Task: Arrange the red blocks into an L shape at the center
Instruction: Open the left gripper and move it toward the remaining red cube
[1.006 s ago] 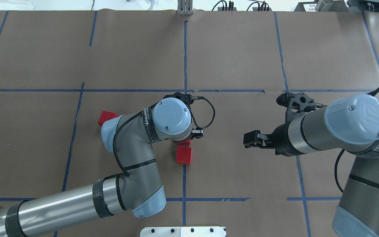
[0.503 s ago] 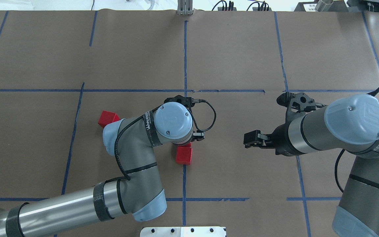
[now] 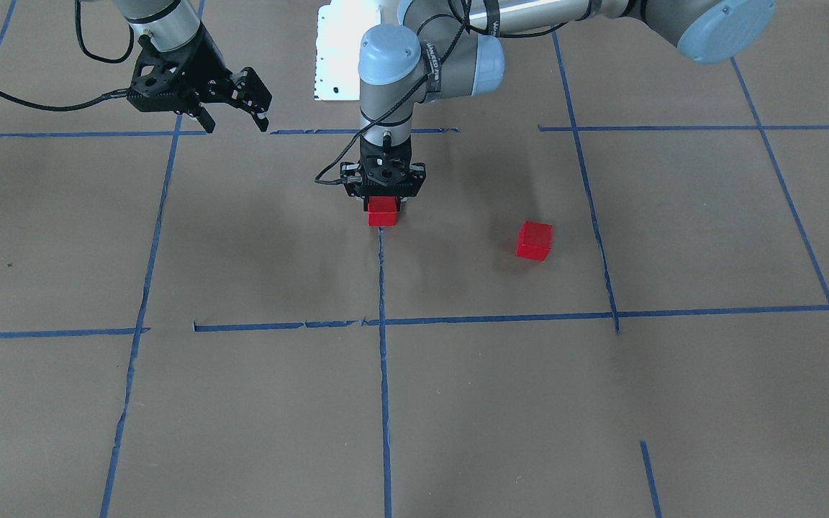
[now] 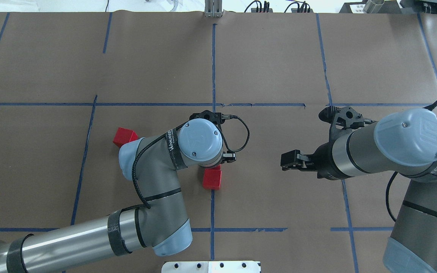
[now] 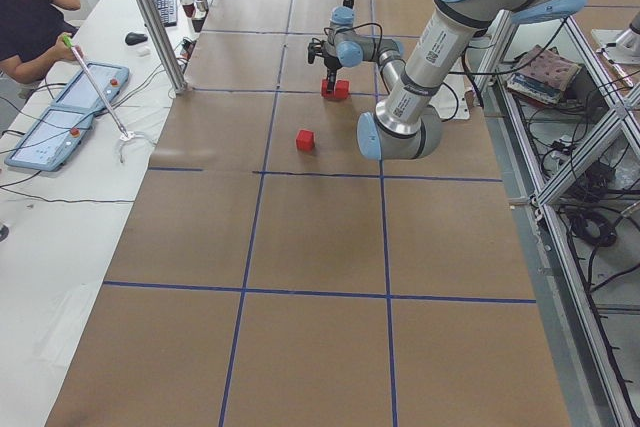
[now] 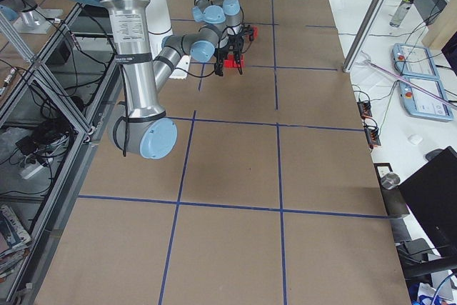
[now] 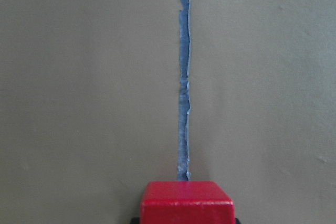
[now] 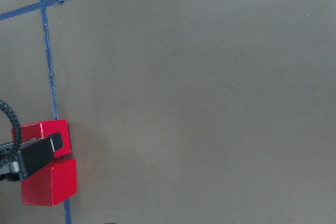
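Observation:
My left gripper points straight down at the table's centre and is shut on a red block; the block also shows in the left wrist view. A second red block lies right next to it on the robot's side; in the right wrist view the held block and this one touch. A third red block lies apart on my left. My right gripper hangs open and empty above the table to the right.
The brown paper table carries a grid of blue tape lines. The white robot base plate sits at the near edge. An operator sits at a side table in the exterior left view.
My left gripper has stayed almost still with its red block, close beside the second block. The right arm and the loose block have not moved.

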You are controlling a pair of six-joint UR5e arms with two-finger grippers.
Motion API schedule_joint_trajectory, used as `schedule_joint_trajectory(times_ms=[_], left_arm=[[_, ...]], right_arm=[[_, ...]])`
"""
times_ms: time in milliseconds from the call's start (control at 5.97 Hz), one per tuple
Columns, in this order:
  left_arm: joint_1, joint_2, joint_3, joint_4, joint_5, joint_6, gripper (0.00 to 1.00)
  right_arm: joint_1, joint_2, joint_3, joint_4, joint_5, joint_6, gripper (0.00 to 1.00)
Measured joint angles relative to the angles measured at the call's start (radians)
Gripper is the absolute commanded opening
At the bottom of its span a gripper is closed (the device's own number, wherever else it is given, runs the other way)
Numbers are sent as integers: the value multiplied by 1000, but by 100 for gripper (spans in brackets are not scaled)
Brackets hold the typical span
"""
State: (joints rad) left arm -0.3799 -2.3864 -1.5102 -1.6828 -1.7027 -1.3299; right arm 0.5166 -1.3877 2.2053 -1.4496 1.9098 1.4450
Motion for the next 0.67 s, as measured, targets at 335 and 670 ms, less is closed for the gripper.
schedule_joint_trajectory(times_ms=[335, 670], left_arm=[[2, 3, -5, 0, -1, 0, 64], [7, 6, -6, 0, 0, 0, 100]], right_arm=[[0, 0, 0, 0, 1, 0, 100], [0, 0, 1, 0, 3, 0, 100]])
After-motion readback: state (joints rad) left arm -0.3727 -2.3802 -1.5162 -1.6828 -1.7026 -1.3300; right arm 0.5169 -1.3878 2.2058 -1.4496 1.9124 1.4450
